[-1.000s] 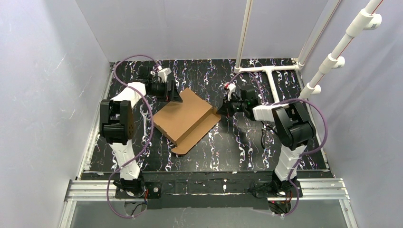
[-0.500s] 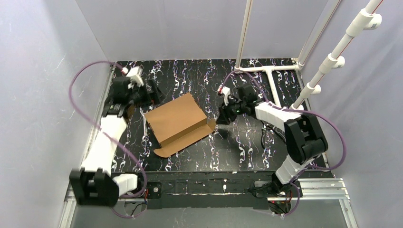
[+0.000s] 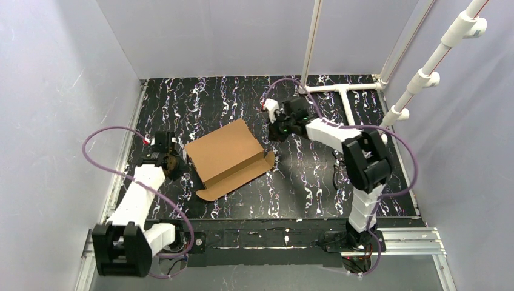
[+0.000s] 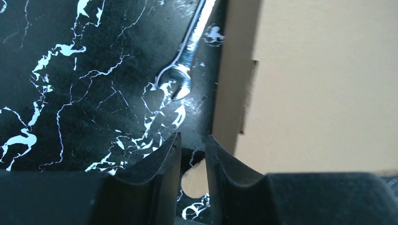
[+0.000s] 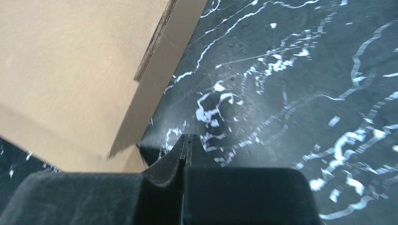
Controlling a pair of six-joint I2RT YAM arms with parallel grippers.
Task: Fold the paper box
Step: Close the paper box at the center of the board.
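**Inspector A:** Location of the box (image 3: 225, 151)?

**Inspector B:** It sits mid-worktop (image 3: 303, 182), skewed to the edges. It is part-formed, and the near flap (image 3: 233, 182) with its rounded end lies flat and untucked. Nothing holds the box.

**A:** Fingers?

**B:** The left fingers (image 4: 164, 159) are low at the box's left edge, a narrow gap between them and nothing in it. The right fingers (image 5: 173, 159) are pressed together and empty, just off the near right corner.

**A:** Hazards?

**B:** There are four, in my judgement.
- **Sliding:** The box is loose on a smooth surface, so a push from one side alone would likely slide or spin it rather than fold it.
- **Left gap:** It looks narrow, but wide enough to take a cardboard wall. Driven in out of line, it could butt the edge and crumple it.
- **Right fingers:** Pressed together, they can only prod. A hard prod at the corner could dent the corrugation or lift the box off the worktop.
- **Wrench:** A wrench (image 4: 180, 79) lies on the worktop just beside the left edge. The box could ride up on it, or the left fingers could snag it.

**A:** The flap?

**B:** It is stiff board. Unless it is tucked, I expect it to spring back.
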